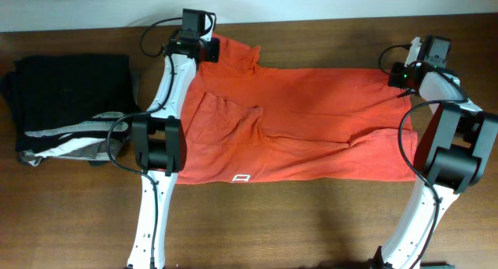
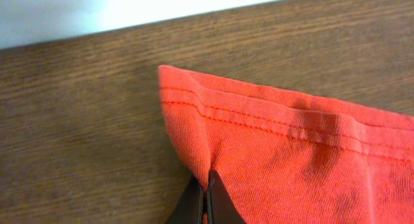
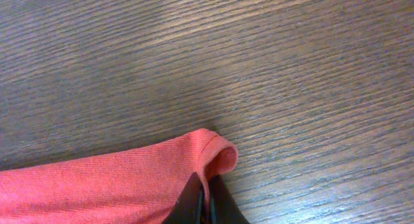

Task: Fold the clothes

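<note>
- We see a brown wooden table (image 1: 311, 230) with a fine straight grain, running under both claws and out to every side of them.
- Beyond the table's far edge, past both claws, lies a pale strip (image 1: 311, 3). We cannot tell whether it is wall or floor.
- The orange-red T-shirt (image 1: 311, 121) lies spread flat on the wood between the two claws, reaching from them toward the arm bases. Creases run through its middle.
- A stack of folded garments (image 1: 70, 98), black with grey and white showing at its near edge, sits on the table on the outer side of the left arm, well apart from the left claw.
- The left claw (image 1: 204, 50) is at the shirt's far corner on its own side. In the left wrist view its jaws are pressed together on the cloth just below a double-stitched hem, with bare wood beside the corner.
- The right claw (image 1: 401, 75) is at the opposite far corner. In the right wrist view its jaws are clamped on a rolled-over lip of the fabric, with bare wood ahead of it.
- A small white logo (image 1: 242, 177) sits by the shirt's near edge, far from both claws and closer to the left arm.
</note>
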